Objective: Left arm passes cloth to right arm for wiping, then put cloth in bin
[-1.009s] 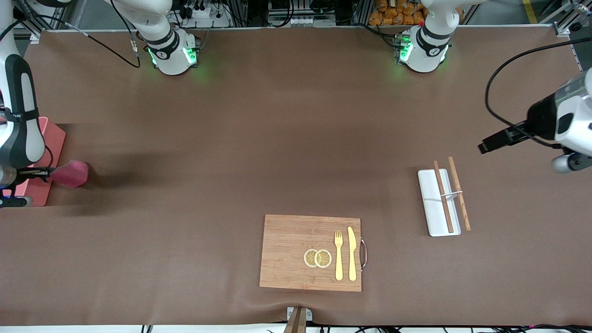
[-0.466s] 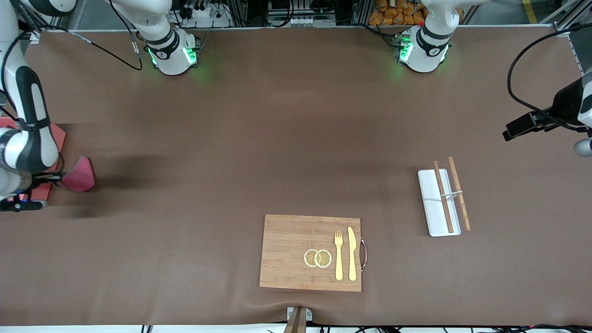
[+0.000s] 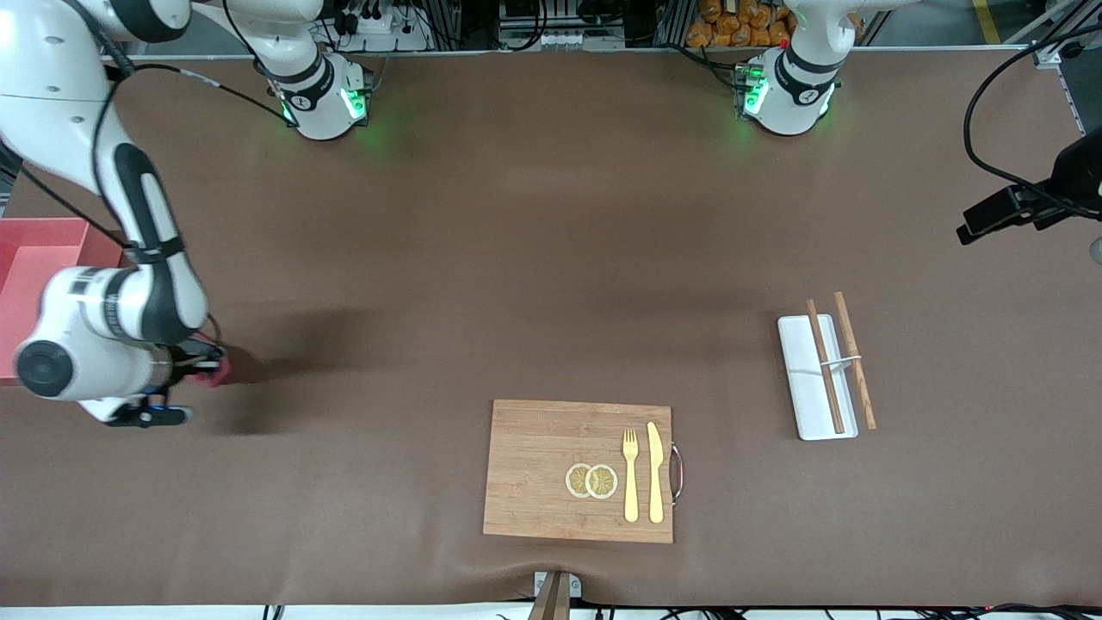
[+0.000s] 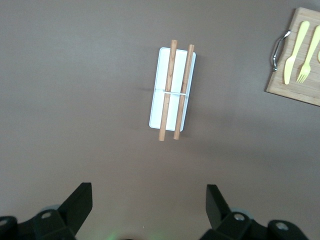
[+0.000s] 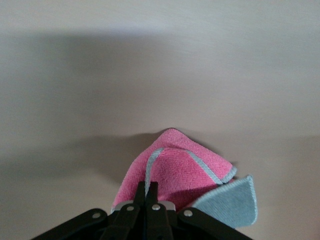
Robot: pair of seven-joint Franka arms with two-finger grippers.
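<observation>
Brown mat-covered table (image 3: 516, 258), front view: right arm's black gripper (image 3: 194, 366) clamps the crimson cloth (image 3: 217, 370) low over the mat beside the pink plastic bin (image 3: 34, 258). Handover looks done; binning remains. Left arm waits.

Left wrist view: left gripper (image 4: 149, 205) spread, empty, above white chopstick tray (image 4: 161, 107).

Right wrist view: fingers (image 5: 150, 192) pinch cloth. No legible writing.

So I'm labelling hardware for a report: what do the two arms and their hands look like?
Right arm: glossy white shells, black joint bands, a thin black cable along it, green lights at the base. Left arm: only its black end shows, trailing a looping black cable. Both hands are black.
</observation>
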